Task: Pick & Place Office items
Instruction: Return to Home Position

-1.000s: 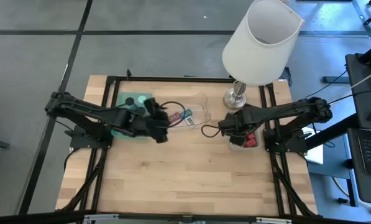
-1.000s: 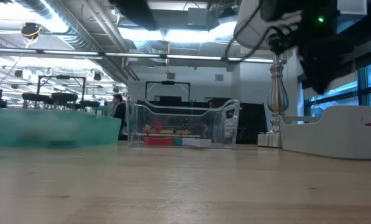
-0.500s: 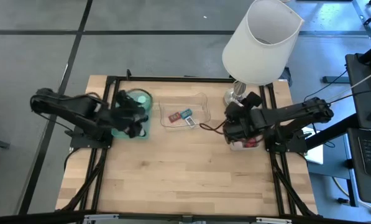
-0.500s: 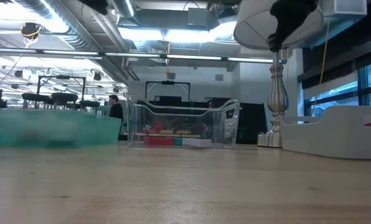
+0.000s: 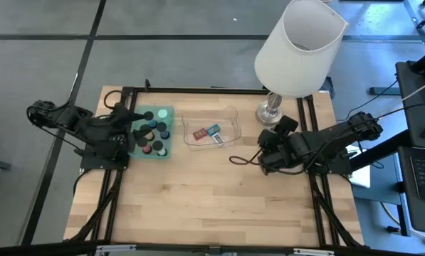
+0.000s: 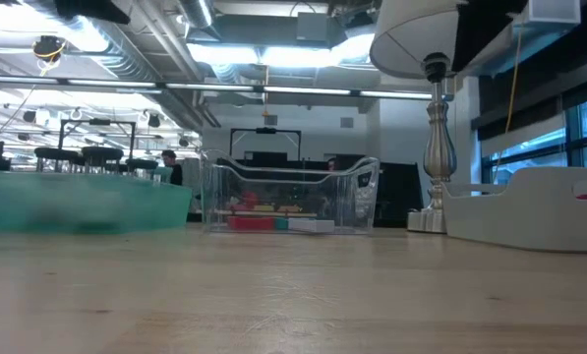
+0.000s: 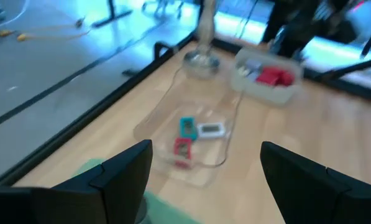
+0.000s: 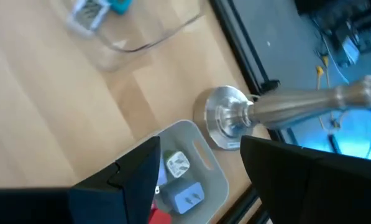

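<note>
Several short coloured cylinders, nearly all with black tops (image 5: 151, 135), stand in the green tray (image 5: 162, 114). My left gripper (image 5: 132, 126) hovers open at that tray's left side and holds nothing (image 7: 207, 155). A red (image 7: 183, 151), a blue (image 7: 186, 126) and a white item (image 7: 210, 129) lie flat in the clear tray (image 5: 230, 117). My right gripper (image 5: 264, 158) hangs open over the grey tray (image 8: 213, 168), empty (image 8: 201, 146). In that tray lie a white (image 8: 178, 163) and a bluish block (image 8: 188, 196) and red ones (image 7: 273, 76).
A big white-shaded lamp (image 5: 301, 46) stands at the far right, its metal base (image 8: 225, 124) just beyond the grey tray. A black frame runs along the table's edges (image 5: 198, 90). Bare wood (image 5: 212, 199) fills the near half of the table.
My left gripper has drawn back from over the clear tray toward the table's left edge, rolling as it went, and the cylinders in the green tray now show. My right gripper has risen above the grey tray and turned; its arm now covers that tray from above.
</note>
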Motion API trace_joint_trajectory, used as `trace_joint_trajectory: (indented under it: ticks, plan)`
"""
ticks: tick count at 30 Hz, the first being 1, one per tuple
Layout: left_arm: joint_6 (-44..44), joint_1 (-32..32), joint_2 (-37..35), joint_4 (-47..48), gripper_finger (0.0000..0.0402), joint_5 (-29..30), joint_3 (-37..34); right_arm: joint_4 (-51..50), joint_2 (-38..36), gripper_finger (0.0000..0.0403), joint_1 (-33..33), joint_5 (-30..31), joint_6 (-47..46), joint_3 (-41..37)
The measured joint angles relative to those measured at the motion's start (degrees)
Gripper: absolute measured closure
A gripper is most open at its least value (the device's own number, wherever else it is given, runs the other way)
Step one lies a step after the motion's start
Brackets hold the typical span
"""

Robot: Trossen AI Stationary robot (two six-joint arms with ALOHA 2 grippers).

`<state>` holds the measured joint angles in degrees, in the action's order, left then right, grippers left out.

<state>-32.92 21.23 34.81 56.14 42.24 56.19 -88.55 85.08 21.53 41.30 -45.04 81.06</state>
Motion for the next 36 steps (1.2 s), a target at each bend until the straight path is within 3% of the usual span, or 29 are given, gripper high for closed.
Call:
trace_joint_trajectory:
  ticks: [10,15,18,21,36]
  plan:
    - [11.8,1.2,-19.8,-20.0,0.0106,-4.2,-17.5,0.0,-2.0,0.0176,2.8,1.1,2.8,-0.4]
    - [15.4,1.2,-28.0,-25.3,0.0106,-4.4,-24.3,1.7,-9.1,0.0176,4.9,2.7,-2.5,-5.8]
    - [17.8,1.2,-31.8,-28.8,0.0106,-4.4,-27.6,7.7,-14.9,0.0176,6.8,2.9,-3.7,-11.0]
    - [20.2,1.2,-34.6,-32.4,0.0106,-4.4,-31.1,15.4,-20.4,0.0176,8.2,3.3,-1.2,-16.6]
    - [20.2,1.2,-34.7,-44.6,0.0106,-3.3,-41.9,43.3,-42.6,0.0176,9.9,4.6,6.3,-41.2]
